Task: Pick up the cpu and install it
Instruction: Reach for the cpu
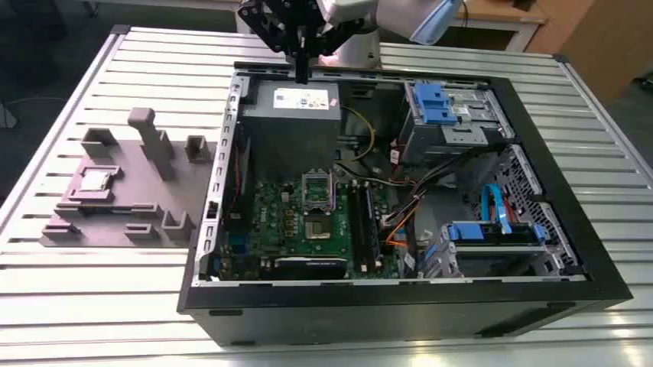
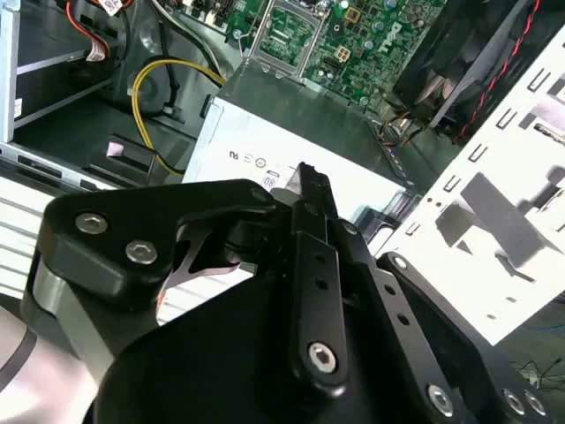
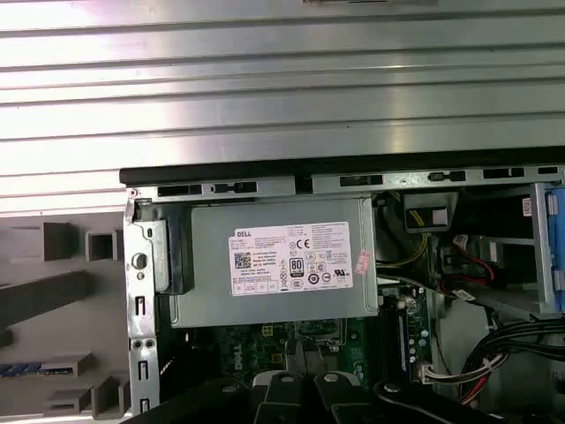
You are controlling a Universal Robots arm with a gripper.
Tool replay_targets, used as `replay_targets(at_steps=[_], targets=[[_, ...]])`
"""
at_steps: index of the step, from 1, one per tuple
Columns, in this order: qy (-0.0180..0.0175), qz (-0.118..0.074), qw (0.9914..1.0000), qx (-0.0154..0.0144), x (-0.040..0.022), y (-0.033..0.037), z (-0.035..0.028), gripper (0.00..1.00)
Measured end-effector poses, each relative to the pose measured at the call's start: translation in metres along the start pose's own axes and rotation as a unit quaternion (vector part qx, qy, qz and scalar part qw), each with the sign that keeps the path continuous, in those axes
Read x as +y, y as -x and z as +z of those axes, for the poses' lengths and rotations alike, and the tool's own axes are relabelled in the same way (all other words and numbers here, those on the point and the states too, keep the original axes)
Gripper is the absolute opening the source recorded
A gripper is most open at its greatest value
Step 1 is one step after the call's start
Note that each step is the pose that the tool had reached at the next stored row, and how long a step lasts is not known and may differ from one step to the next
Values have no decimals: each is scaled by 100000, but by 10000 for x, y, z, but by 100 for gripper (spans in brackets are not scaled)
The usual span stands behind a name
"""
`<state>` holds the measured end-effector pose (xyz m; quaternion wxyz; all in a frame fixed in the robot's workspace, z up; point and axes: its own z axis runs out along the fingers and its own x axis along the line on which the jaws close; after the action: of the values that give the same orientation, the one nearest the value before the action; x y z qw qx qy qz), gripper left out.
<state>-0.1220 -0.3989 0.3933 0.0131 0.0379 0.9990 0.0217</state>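
Slatted table (image 1: 92, 298), tray (image 1: 133, 220) w/ cpu (image 1: 96, 180)

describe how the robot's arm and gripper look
The gripper is matte black, built of angular linkage bars joined by silver socket-head screws, and it narrows to a slim tip. The arm is pale grey with a light blue joint cap.

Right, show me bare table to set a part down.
Bare table slats: between the tray and the near edge, and at the exterior view's right of the computer case. Crowded: the case's inside; the tray, holding the cpu.
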Motion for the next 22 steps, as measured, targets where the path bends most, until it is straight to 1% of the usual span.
replay_targets(at_steps=[5, 11, 22], targets=[[1, 0, 100000, 0, 0, -2, 0, 11], [4, 0, 100000, -3, -2, -24, 0, 11], [2, 2, 100000, 0, -3, -33, -1, 11]])
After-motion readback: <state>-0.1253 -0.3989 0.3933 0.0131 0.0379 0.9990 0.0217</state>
